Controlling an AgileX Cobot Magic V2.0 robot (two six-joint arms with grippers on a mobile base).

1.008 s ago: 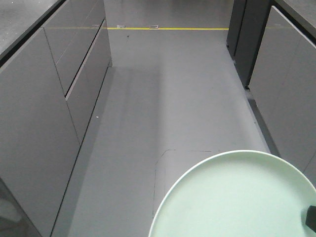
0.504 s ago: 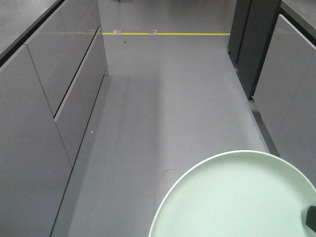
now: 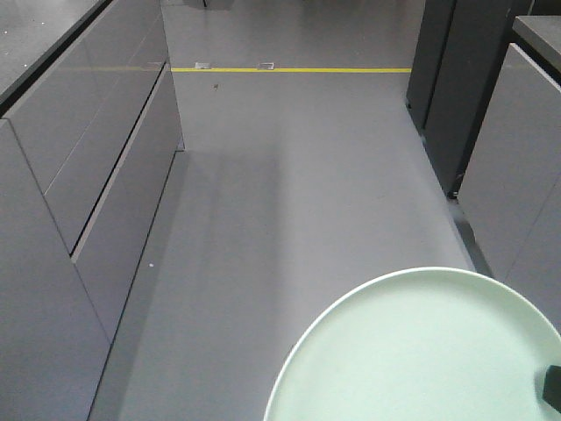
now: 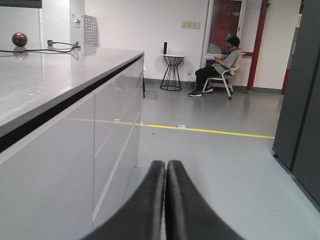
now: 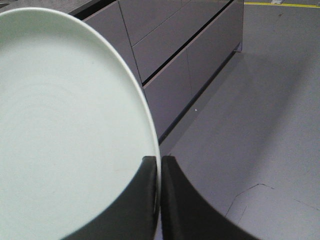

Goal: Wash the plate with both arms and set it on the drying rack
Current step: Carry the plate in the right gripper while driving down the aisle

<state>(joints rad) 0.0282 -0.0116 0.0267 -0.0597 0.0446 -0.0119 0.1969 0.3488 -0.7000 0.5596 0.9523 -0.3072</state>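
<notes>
Plate (image 5: 65, 125): filled the left half of the right wrist view; in the front view it occupied the lower right corner, above the grey floor (image 3: 298, 193).
Right hand (image 5: 159, 161): fingers clamped on the plate's rim at bottom centre of the frame; the plate extended up and left from the grip.
Left hand (image 4: 165, 165): fingers pressed together, nothing between them.
Desk (image 4: 45, 70): upper left of the left wrist view, left of that hand.
</notes>
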